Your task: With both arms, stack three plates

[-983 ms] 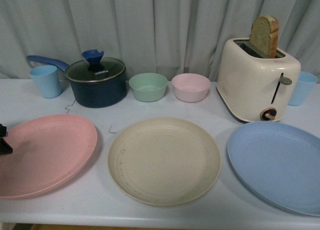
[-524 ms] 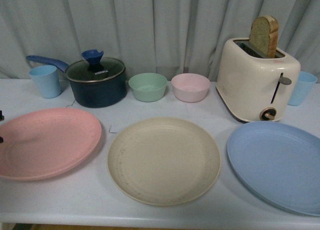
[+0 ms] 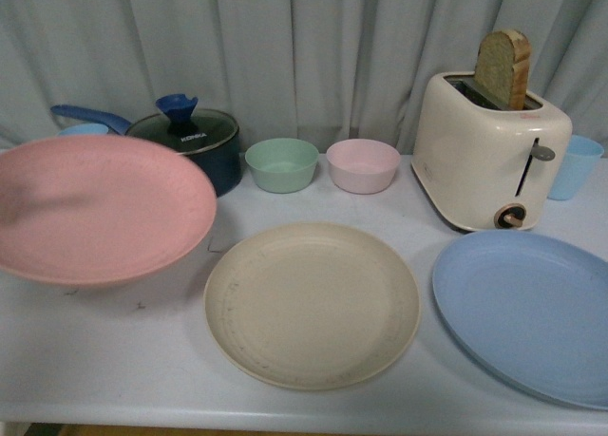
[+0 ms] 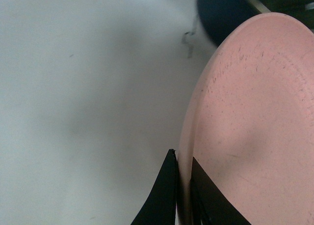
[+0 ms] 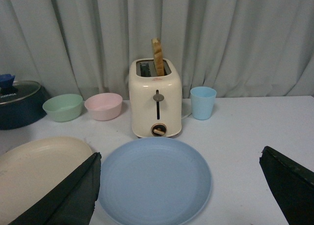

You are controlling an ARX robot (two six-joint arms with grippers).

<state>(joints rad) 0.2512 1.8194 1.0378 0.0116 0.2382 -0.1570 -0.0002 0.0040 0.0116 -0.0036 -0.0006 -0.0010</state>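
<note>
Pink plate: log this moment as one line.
pink plate: raised, rim in left jaws | beige plate: flat on table | blue plate: flat on table | right jaws: open, empty

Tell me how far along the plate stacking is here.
Done: nothing stacked yet. In hand: the left tool grips the pink plate by its rim, clear of the table. Left: all the stacking; the cream plate and blue plate lie apart, and the open right tool holds nothing.

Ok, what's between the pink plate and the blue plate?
The beige plate lies between the pink plate and the blue plate, as the front view shows.
</note>
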